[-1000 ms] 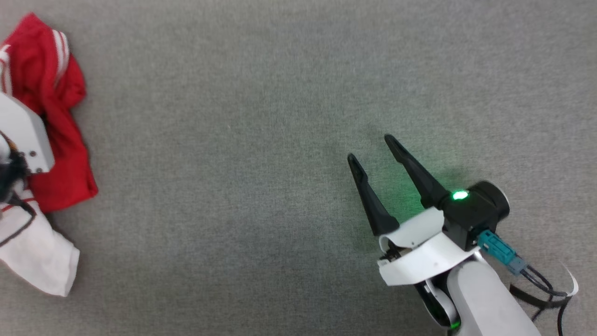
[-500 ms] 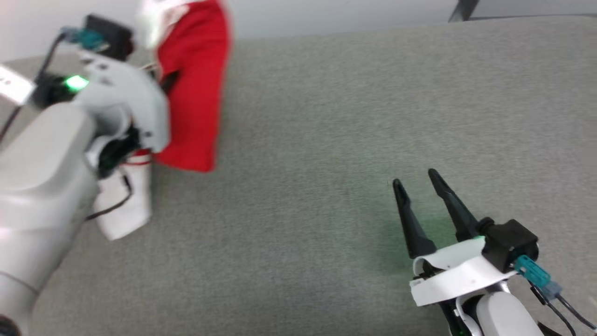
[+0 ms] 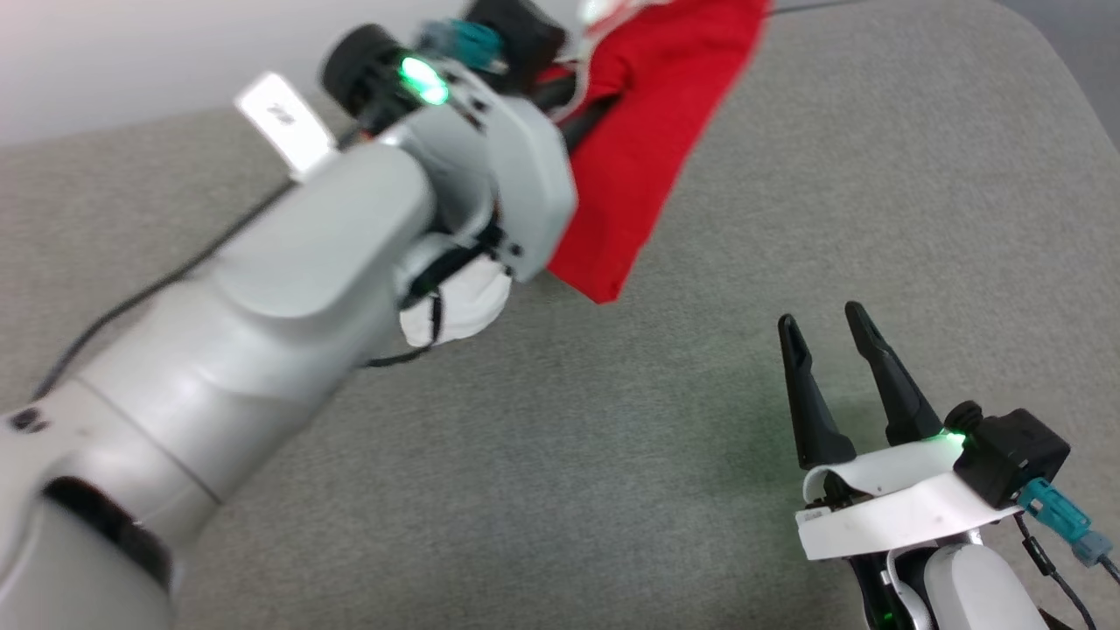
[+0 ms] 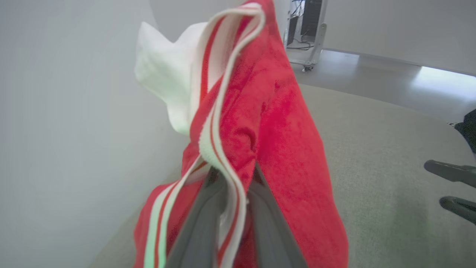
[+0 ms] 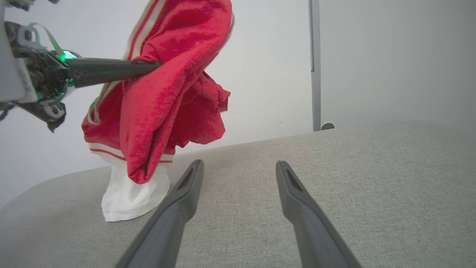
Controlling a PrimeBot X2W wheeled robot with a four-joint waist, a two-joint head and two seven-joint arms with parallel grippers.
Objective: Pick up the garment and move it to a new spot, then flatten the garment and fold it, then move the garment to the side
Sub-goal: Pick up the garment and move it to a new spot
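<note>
- Since the earlier frame the head camera has been swung, so the whole view is shifted. The garment (image 3: 647,149), earlier bunched at the far left, is now carried hanging and is closer to the right pincer (image 3: 821,317).
- The left of the head view is taken up by the pale left forearm (image 3: 289,289), reached across the counter (image 3: 525,490).
- The left pincer (image 4: 234,178) is clenched on the garment. In the left wrist view the striped trim (image 4: 219,123) is pinched between the two fingers.
- A grip on the edge was likely chosen so the cloth drops free and can be spread later.
- The garment is held up off the counter, with the red body draped over the fingers. The white sleeve (image 5: 130,201) hangs lowest and appears to brush the counter in the right wrist view.
- The carry to a new spot is judged under way. Flattening and folding are not yet done.
- The right pincer is spread wide and grasps nothing. It is held well above the bare counter at the right, well apart from the cloth, probably to catch a corner once the garment is set down.
</note>
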